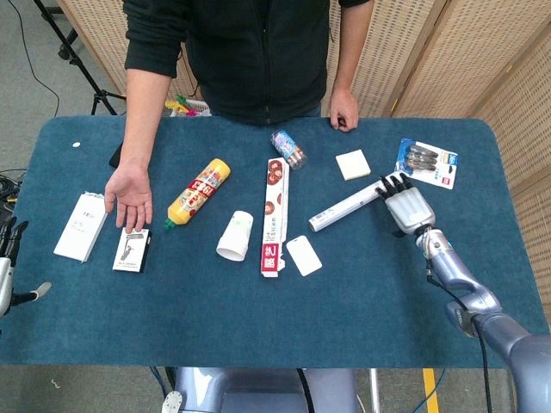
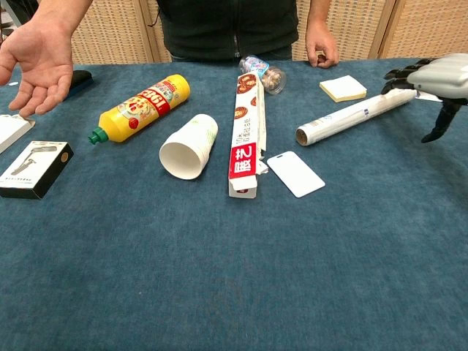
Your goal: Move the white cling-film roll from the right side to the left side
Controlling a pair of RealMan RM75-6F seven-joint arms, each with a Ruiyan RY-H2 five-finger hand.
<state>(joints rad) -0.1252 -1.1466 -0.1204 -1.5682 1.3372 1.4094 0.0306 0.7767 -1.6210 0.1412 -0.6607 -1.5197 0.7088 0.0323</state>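
The white cling-film roll point(image 1: 349, 205) point(image 2: 349, 117) lies slanted on the blue table, right of centre. My right hand point(image 1: 406, 205) point(image 2: 433, 82) hovers at the roll's far right end, fingers spread and holding nothing. I cannot tell whether its fingertips touch the roll. My left hand point(image 1: 9, 274) shows only at the left edge of the head view, over the table's left edge, fingers apart and empty.
A long cling-film box point(image 1: 274, 215), a white card point(image 1: 303, 255), a paper cup point(image 1: 236, 234) and a yellow bottle point(image 1: 200, 191) lie mid-table. Sticky notes point(image 1: 353, 163) and a blister pack point(image 1: 428, 162) sit near the roll. A person's hand point(image 1: 129, 198) rests over boxes at left.
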